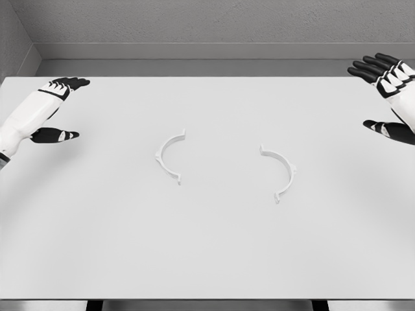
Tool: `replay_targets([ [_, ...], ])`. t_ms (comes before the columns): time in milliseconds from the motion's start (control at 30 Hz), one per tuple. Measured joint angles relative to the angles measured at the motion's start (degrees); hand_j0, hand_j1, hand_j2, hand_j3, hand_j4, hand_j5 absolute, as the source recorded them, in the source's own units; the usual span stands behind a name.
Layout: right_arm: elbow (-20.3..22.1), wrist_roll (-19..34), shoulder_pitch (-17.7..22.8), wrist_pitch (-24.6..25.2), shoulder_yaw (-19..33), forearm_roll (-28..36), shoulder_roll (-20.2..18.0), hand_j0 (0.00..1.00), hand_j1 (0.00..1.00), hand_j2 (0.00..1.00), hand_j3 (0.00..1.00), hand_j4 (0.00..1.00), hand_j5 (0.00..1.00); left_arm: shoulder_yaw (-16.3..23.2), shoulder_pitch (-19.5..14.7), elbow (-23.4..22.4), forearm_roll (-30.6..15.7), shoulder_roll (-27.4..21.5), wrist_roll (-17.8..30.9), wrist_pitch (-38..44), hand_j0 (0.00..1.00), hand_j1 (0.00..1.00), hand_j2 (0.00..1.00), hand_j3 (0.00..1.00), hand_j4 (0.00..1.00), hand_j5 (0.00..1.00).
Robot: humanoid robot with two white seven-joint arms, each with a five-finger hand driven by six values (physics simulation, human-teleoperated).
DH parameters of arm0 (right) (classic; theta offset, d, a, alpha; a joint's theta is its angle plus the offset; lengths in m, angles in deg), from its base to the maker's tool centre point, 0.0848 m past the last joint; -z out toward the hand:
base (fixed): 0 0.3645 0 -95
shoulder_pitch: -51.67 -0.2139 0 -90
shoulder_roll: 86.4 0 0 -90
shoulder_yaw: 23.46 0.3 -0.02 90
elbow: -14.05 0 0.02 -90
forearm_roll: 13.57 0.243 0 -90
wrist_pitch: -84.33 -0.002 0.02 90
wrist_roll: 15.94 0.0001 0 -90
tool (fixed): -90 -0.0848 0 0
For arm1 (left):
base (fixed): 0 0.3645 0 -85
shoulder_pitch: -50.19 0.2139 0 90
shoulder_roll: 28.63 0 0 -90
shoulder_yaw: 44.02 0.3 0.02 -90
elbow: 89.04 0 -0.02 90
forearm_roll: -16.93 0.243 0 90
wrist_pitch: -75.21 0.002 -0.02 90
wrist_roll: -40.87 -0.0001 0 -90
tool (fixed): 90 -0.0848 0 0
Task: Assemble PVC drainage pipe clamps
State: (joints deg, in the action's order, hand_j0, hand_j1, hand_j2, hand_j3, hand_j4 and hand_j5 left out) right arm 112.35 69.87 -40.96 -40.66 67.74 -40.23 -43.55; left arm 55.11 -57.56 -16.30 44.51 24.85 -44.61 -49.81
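Left hand [48,110] and right hand [389,97] hung spread, empty, flanking two thin white plastic half-ring clamps [170,157]; halves risked skidding away if nudged.

Two white half-ring clamp pieces flat on the white counter [207,253], well apart, open sides facing each other: left clamp half [170,157] bulging leftward, right clamp half [280,173] bulging rightward. Left hand [57,107] over the counter's far left edge, fingers spread, holding nothing. Right hand [388,97] at the far right edge, likewise spread and empty. Grey wall [207,23] behind.
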Motion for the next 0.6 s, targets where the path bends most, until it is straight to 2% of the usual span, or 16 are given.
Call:
replay_targets([
  [167,0.22,0.01,-0.26,0.0,-0.06,0.1,0.01,1.0,1.0,1.0,1.0,1.0,1.0,0.94,-0.26,0.01,0.02,-0.18,0.0,0.0,1.0,1.0,1.0,1.0,1.0,1.0],
  [200,0.21,0.03,-2.9,0.0,-0.13,0.09,0.07,1.0,1.0,1.0,1.0,1.0,1.0,1.59,-0.53,0.01,0.01,-0.11,0.0,0.0,1.0,1.0,1.0,1.0,1.0,1.0],
  [233,0.17,0.55,-3.87,-0.01,-0.51,-0.26,0.77,1.0,1.0,1.0,1.0,1.0,1.0,2.35,-0.79,0.01,0.02,0.01,0.0,0.0,1.0,1.0,1.0,1.0,1.0,1.0],
  [267,0.02,3.36,-4.92,-0.01,-0.98,-1.05,2.03,1.0,1.0,1.0,1.0,1.0,1.0,3.1,-0.88,0.01,0.03,0.12,0.0,0.0,1.0,1.0,1.0,1.0,1.0,1.0],
  [333,-1.17,11.82,-10.81,-0.01,-1.7,-3.01,6.28,1.0,1.0,1.0,1.0,1.0,1.0,4.84,-2.02,-0.01,0.03,0.34,-0.01,0.01,1.0,1.0,1.0,1.0,1.0,1.0],
  [400,-2.98,18.01,-13.44,-0.04,-3.39,-5.11,9.88,1.0,1.0,1.0,1.0,1.0,1.0,7.19,-3.08,-0.12,0.05,0.5,-0.01,0.0,1.0,1.0,1.0,1.0,1.0,1.0],
  [500,-7.35,22.19,-16.88,-0.07,-8.19,-7.13,12.32,1.0,1.0,1.0,1.0,1.0,1.0,9.86,-4.3,-0.37,0.11,0.97,-0.01,0.0,1.0,1.0,1.0,1.0,1.0,1.0],
  [600,-11.89,23.82,-17.58,-0.11,-10.65,-9.21,13.21,1.0,1.0,1.0,1.0,1.0,1.0,13.28,-5.62,-0.57,0.23,1.34,0.0,0.0,1.0,1.0,1.0,1.0,1.0,1.0],
])
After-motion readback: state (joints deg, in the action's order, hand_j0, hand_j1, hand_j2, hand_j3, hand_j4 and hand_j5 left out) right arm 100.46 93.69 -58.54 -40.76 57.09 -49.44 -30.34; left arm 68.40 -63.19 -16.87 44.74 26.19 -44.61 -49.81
